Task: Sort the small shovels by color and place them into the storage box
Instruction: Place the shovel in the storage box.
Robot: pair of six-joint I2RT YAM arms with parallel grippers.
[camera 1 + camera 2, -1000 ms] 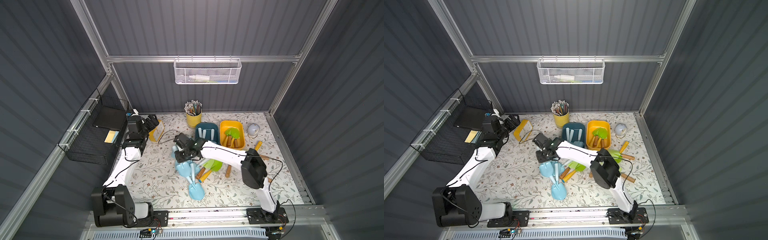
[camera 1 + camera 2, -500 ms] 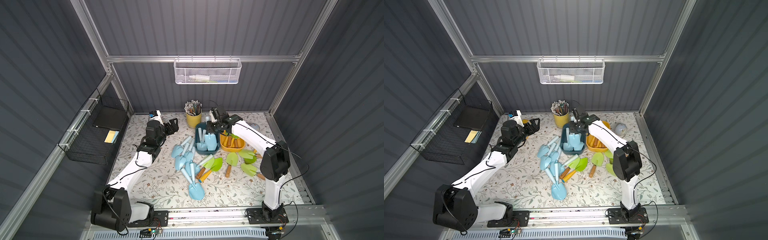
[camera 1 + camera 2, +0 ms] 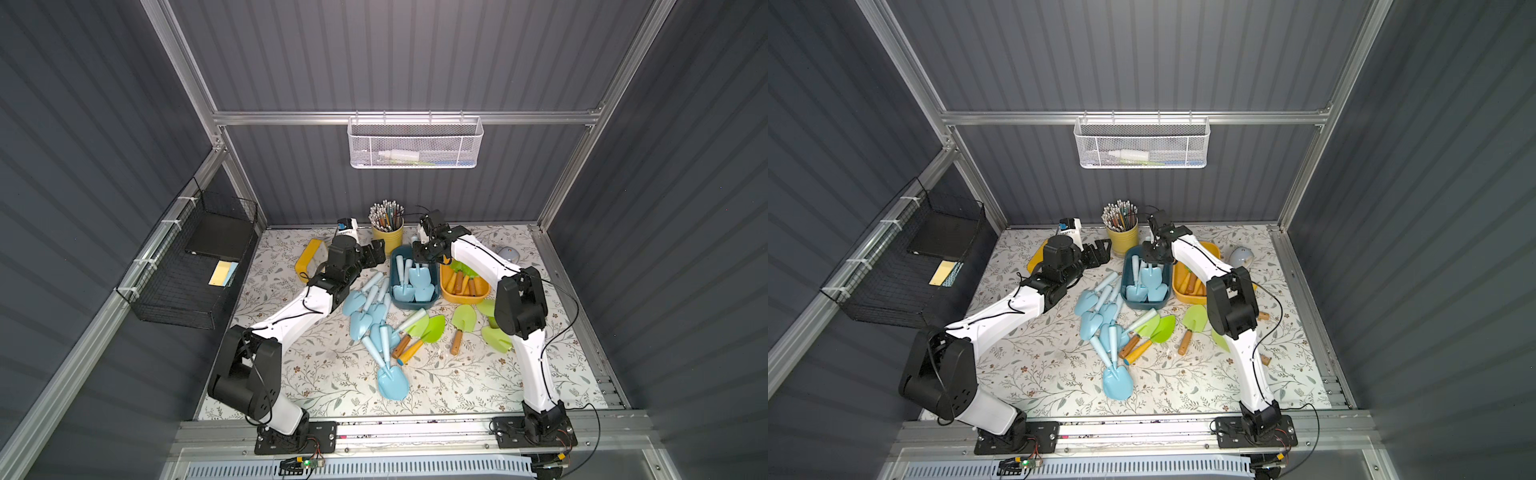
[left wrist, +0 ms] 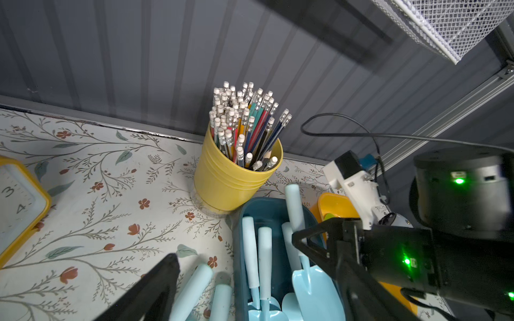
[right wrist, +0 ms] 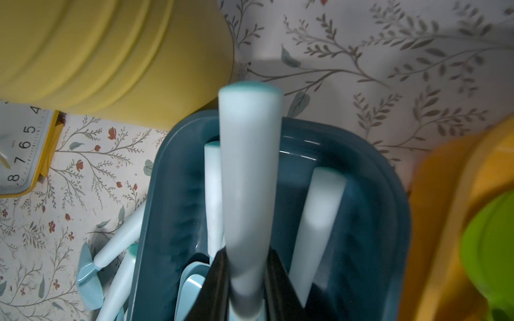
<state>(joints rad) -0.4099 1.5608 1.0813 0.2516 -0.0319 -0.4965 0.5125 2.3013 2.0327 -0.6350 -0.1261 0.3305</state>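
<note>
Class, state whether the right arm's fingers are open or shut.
Shut on a blue shovel: fingers press both sides of its handle, over the teal box.

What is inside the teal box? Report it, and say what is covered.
Several pale blue shovels lie in the teal box, no green ones. The right claw grips one more pale blue shovel over them. The box floor under the blades is covered.

Yellow cup [image 3: 387, 239] stands at the back of the floral worktop [image 3: 332, 374], crammed with eraser-tipped pencils [image 4: 244, 119]. Left of the cup, a yellow clock [image 3: 307, 259]. Right of it, well apart, a pale dome [image 3: 508, 252]. High above it, a white mesh basket [image 3: 415, 143]; far left, a black wire basket [image 3: 195, 270].
</note>
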